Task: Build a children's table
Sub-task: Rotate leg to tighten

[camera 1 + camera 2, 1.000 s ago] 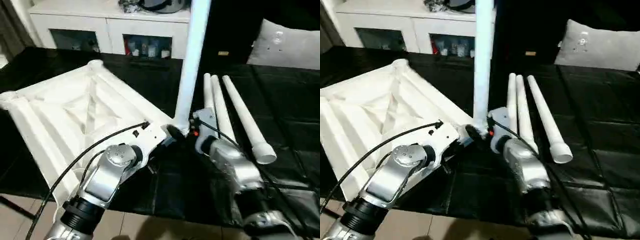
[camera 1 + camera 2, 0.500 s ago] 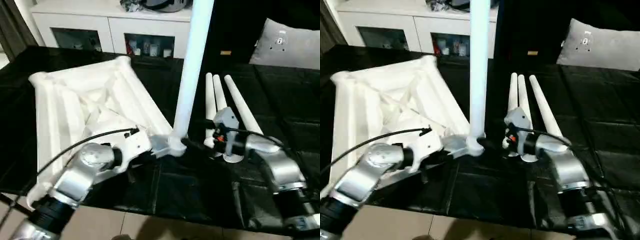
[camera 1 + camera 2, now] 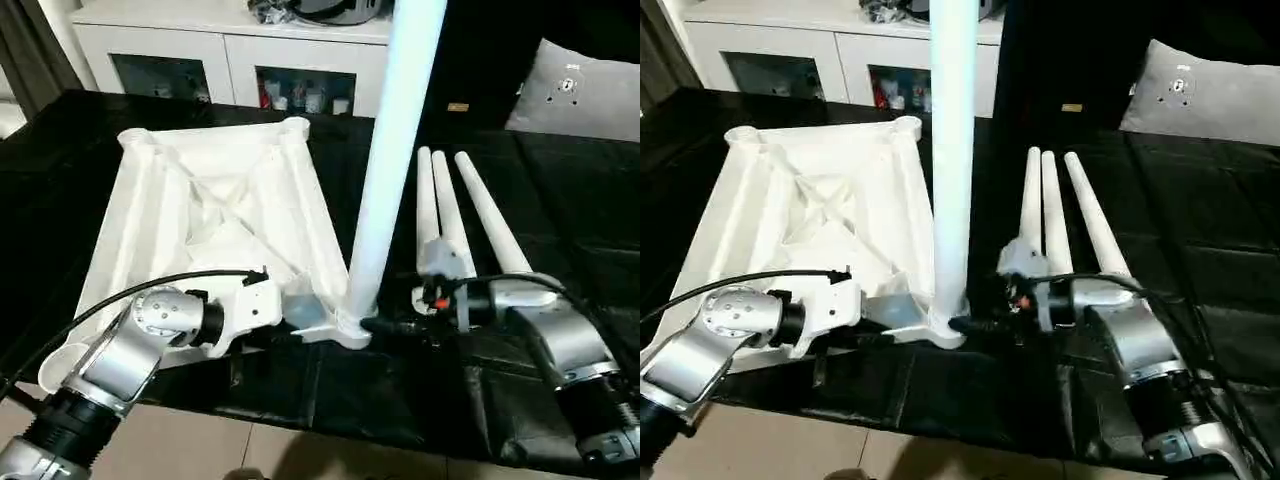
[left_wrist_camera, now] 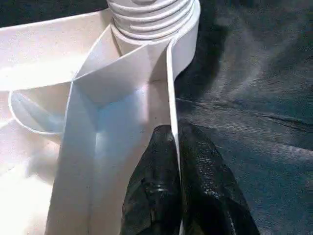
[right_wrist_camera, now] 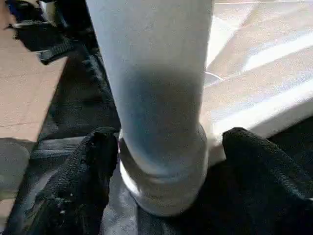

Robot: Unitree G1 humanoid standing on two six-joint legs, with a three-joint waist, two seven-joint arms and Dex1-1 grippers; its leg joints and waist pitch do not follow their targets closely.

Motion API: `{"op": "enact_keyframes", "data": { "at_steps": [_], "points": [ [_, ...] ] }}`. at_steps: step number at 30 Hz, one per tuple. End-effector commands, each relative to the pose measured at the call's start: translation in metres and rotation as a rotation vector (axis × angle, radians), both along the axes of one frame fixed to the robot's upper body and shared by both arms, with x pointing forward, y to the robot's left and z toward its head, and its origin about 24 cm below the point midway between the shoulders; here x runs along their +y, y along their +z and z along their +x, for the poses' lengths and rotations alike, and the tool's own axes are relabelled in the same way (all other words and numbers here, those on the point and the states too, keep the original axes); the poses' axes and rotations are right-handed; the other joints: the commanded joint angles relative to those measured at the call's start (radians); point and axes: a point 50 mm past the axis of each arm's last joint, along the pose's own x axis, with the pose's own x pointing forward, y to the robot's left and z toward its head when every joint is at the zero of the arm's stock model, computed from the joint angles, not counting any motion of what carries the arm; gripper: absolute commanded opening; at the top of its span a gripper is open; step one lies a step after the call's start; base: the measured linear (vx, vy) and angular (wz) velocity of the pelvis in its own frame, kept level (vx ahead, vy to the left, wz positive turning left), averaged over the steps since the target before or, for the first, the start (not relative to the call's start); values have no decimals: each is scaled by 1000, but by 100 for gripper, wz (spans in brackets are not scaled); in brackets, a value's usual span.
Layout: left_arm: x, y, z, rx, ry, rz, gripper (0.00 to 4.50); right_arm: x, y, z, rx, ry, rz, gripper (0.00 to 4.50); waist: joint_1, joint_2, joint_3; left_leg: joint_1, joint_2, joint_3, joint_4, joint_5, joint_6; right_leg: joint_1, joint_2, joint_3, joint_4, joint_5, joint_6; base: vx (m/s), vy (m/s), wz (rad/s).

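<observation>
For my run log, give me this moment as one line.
table top: upside down | upright leg: standing in near corner socket | left gripper: pinching rim | right gripper: open around leg base | spare legs: three, lying

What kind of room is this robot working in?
Probably a home-like living room or a staged test room: a white cabinet with glass doors, a grey cushion, and a black-covered work surface.
</observation>
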Motion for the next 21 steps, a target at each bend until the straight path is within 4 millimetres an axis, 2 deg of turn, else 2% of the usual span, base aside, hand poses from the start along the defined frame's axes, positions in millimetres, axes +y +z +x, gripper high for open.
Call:
{"op": "enact_keyframes", "data": {
  "at_steps": [1, 9, 21],
  "points": [
    [-3, -3, -5, 19, -63, 22, 0, 3, 2, 1, 2, 24, 2, 333, 0, 2, -59, -8, 52, -4, -66, -107, 76, 60, -87, 56, -75, -242, -178, 0, 0, 0],
    [-4, -5, -9, 33, -93, 22, 0, 11, -3, 2, 39, 24, 33, 265, 0, 2, -60, -10, 51, -5, -66, -107, 63, 62, -87, 56, -74, -245, -170, 0, 0, 0],
    [-7, -9, -15, 55, -99, 6, 0, 16, -13, -8, 76, 55, 31, 212, 0, 3, -59, -8, 50, -5, -67, -114, 60, 62, -86, 56, -76, -254, -165, 0, 0, 0]
  ]
}}
